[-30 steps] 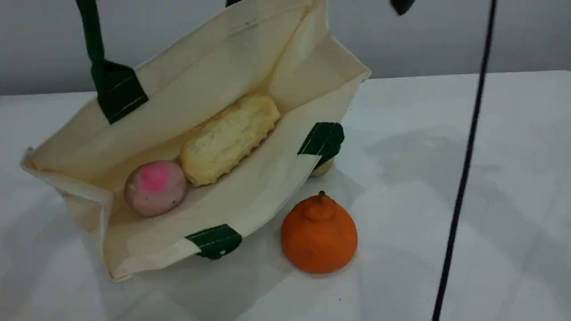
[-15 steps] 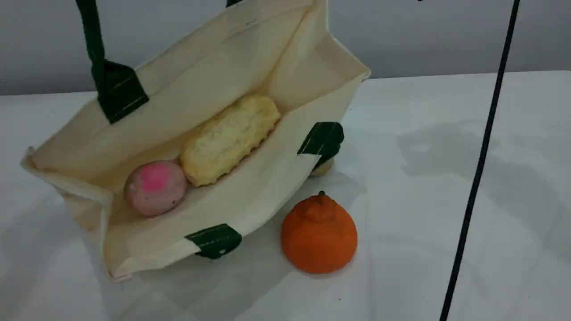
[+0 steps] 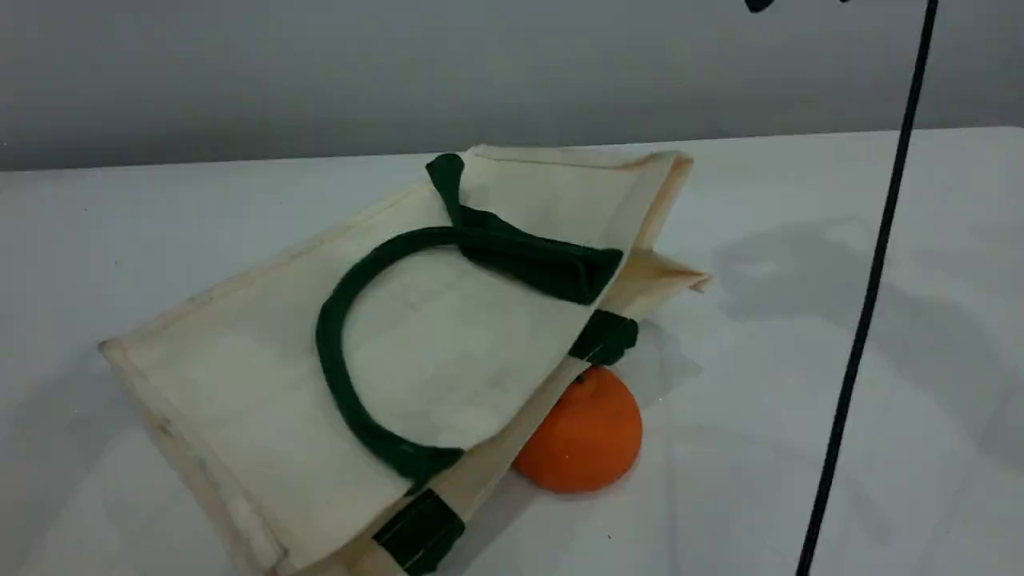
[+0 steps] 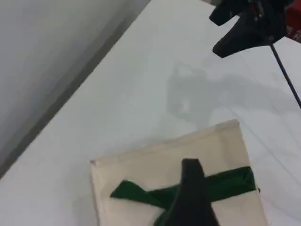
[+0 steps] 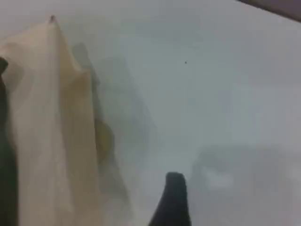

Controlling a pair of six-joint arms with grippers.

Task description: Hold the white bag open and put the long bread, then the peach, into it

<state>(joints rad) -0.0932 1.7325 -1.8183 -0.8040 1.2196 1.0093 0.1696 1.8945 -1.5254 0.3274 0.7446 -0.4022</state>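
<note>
The white bag (image 3: 416, 352) lies collapsed flat on the table (image 3: 800, 336), edge resting on an orange fruit (image 3: 588, 440). Bread and peach are probably under the cloth; we can't see them. Both grippers hang empty, jaws wide.

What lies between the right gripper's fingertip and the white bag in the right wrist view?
Only bare table. In the right wrist view, nothing lies between the right gripper and the white bag.

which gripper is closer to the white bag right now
Right. The left gripper hangs higher up, off to the side of the collapsed white bag and its green handle. The right gripper is off to the bag's side, over the bare table.
</note>
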